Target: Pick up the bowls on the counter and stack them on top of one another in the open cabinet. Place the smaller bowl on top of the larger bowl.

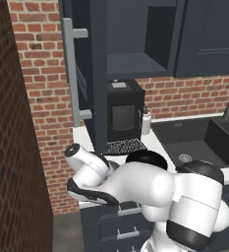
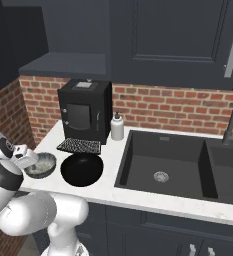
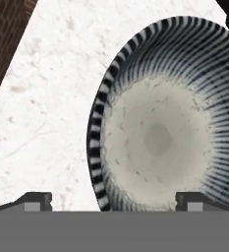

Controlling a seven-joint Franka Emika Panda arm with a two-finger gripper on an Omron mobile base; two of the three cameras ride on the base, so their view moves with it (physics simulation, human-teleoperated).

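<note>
The smaller bowl (image 2: 42, 165) sits on the counter (image 2: 109, 191) at the far left; its speckled pale inside (image 3: 157, 138) and dark striped rim are close in the hand view. My gripper (image 2: 30, 160) hangs just over its near edge, open. In the hand view the gripper (image 3: 113, 202) straddles the rim, with one fingertip (image 3: 37, 201) over bare counter (image 3: 52, 98) and the other over the bowl's inside. The larger bowl (image 2: 82, 170), glossy black, rests right beside the grey one and peeks out behind my arm (image 1: 146, 157). The open cabinet (image 1: 135, 64) has a bare dark shelf above.
A black coffee machine (image 2: 84, 112) with a mesh drip tray stands behind the bowls, a white soap bottle (image 2: 117, 126) next to it. The dark sink (image 2: 163, 165) and faucet (image 2: 232, 121) lie to the right. The cabinet door (image 1: 98, 74) hangs open over the counter, and a brick wall (image 1: 17, 147) closes the left.
</note>
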